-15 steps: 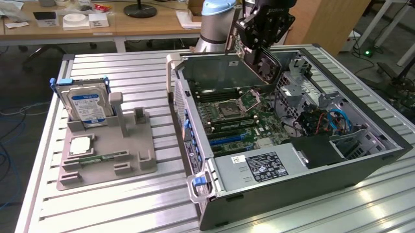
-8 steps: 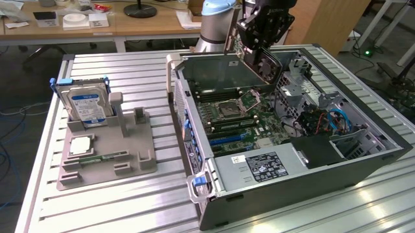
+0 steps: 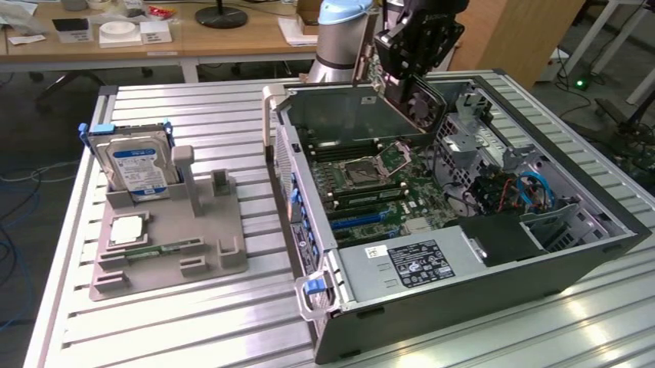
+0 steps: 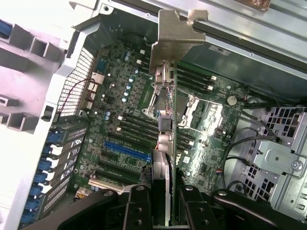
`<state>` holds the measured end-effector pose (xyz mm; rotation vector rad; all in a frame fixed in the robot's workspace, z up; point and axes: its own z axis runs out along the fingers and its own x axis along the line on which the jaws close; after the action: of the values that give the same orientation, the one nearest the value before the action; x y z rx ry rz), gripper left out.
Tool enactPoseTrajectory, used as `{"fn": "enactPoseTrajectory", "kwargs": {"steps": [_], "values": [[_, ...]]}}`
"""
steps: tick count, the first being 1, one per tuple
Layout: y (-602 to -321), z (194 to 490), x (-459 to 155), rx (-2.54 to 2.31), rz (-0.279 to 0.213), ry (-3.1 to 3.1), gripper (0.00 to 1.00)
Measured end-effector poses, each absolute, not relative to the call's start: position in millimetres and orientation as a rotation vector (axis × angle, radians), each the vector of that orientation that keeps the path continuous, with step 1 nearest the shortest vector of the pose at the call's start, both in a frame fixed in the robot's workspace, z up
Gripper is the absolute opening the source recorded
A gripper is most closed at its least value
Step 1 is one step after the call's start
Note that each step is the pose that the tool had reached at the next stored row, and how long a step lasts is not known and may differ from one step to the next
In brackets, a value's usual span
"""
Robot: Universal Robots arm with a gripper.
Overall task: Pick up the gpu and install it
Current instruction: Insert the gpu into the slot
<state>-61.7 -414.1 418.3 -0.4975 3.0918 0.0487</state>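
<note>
The gpu [image 3: 418, 103], a dark card with a fan and a silver end bracket, hangs tilted over the open computer case [image 3: 573, 253]. My gripper [image 3: 418, 57] is shut on its upper edge. In the wrist view the gpu [image 4: 162, 120] runs edge-on away from my gripper [image 4: 163, 211], with one black finger [image 4: 136, 208] on each side. Its silver bracket [image 4: 175, 33] is at the far end, near the case's rear wall. The card is clear above the motherboard [image 4: 120, 105], roughly over the CPU socket [image 3: 381, 161]. The blue expansion slot [image 4: 125, 151] lies off to one side of it.
On the exterior view's left, a grey fixture [image 3: 195, 261] holds the silver hard drive with blue label [image 3: 138, 165], a processor chip [image 3: 125, 228] and a green memory stick [image 3: 159, 250]. The power supply [image 3: 409, 264] and drive cage with cables [image 3: 517, 192] fill the case's near end.
</note>
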Motion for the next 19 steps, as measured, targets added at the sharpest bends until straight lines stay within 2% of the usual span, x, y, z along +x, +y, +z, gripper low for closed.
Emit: {"fn": "enactPoseTrajectory", "kwargs": {"steps": [19], "values": [[-420.8, 417.4, -66.6, -0.668, 0.049, 3.061, 0.27]]}}
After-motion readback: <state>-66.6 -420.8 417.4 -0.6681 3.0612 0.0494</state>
